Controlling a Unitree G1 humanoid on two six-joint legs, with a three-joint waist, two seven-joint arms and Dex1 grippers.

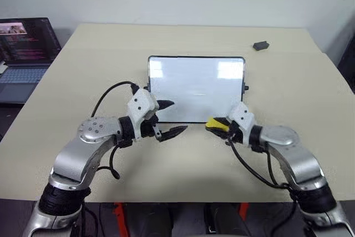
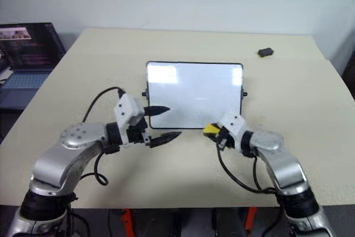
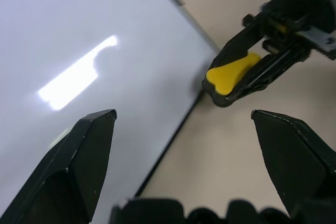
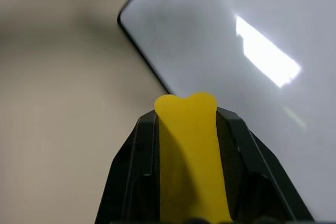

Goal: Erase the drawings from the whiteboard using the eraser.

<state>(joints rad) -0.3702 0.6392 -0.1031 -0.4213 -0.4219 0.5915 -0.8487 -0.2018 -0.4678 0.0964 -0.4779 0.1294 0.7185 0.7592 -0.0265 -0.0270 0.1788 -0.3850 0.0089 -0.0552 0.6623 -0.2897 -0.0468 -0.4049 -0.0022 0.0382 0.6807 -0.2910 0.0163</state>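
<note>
Both arms wear silver-grey shells with black joints, white wrist housings, looping black cables and pointed black fingers [image 1: 176, 131].

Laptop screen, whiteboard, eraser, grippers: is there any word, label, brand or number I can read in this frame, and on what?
None can be read.
Laptop: coloured lines of text on its dark screen, too small and blurred to read.
Whiteboard: no legible writing, only glare and a very faint mark.
Eraser: plain yellow, no label.
Small dark lump on the table: no marking visible.
</note>
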